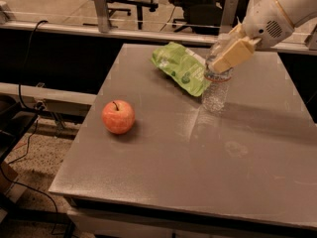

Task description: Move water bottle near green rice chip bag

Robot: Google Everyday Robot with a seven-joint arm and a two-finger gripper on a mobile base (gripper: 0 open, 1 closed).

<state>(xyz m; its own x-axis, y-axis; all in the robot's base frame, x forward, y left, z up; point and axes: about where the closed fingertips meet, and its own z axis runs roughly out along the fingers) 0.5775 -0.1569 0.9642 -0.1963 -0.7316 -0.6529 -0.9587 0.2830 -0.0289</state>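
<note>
The clear ribbed water bottle [216, 89] stands upright on the grey table [198, 148], its side close against the right end of the light-green rice chip bag [182, 67]. My gripper [229, 53] comes in from the upper right on a white arm and is opening around the bottle's upper part, hiding the cap. The bag lies flat at the back middle of the table.
A red-orange apple [118, 116] sits on the left part of the table, well apart from the bag. Behind the table runs a rail with metal posts [101, 4] and office chairs [193, 4]. Cables [25, 83] hang at the left.
</note>
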